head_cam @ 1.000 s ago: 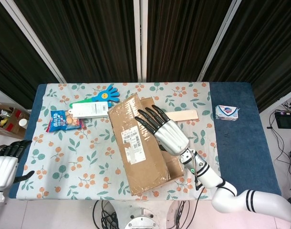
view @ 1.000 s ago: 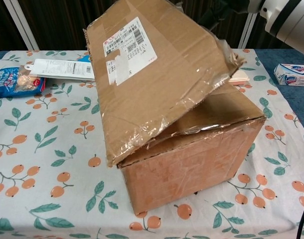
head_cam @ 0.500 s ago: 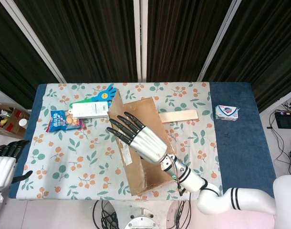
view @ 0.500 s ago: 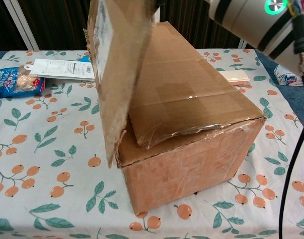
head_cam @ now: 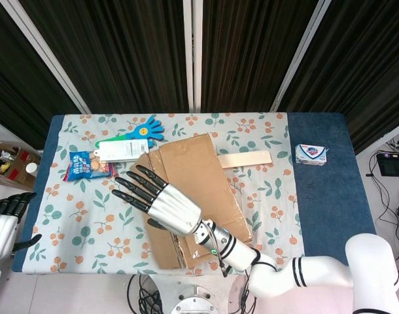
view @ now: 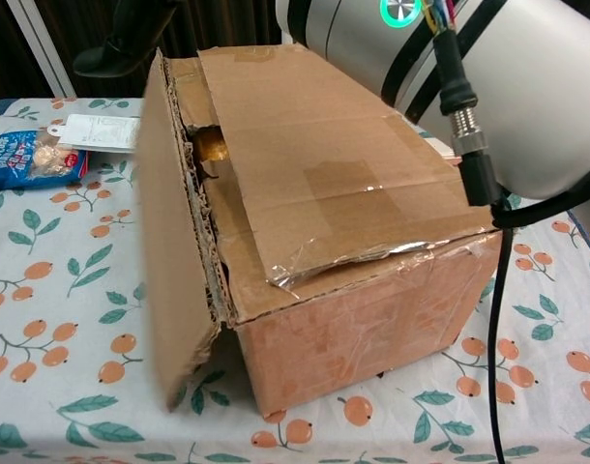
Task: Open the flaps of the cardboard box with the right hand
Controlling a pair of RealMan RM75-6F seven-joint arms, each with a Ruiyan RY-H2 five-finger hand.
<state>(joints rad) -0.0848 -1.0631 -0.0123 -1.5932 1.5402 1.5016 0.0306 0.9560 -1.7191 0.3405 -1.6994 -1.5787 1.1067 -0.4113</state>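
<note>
I hold the right hand (head_cam: 161,204) spread flat, gripping nothing, above the cardboard box (head_cam: 196,190) w/ its left flap (view: 174,261) folded out beneath the fingers. Next: hook the right flap (view: 329,188) from its free edge, swing outward slowly.

Snack bag (head_cam: 86,165), soap box (head_cam: 310,154)
</note>
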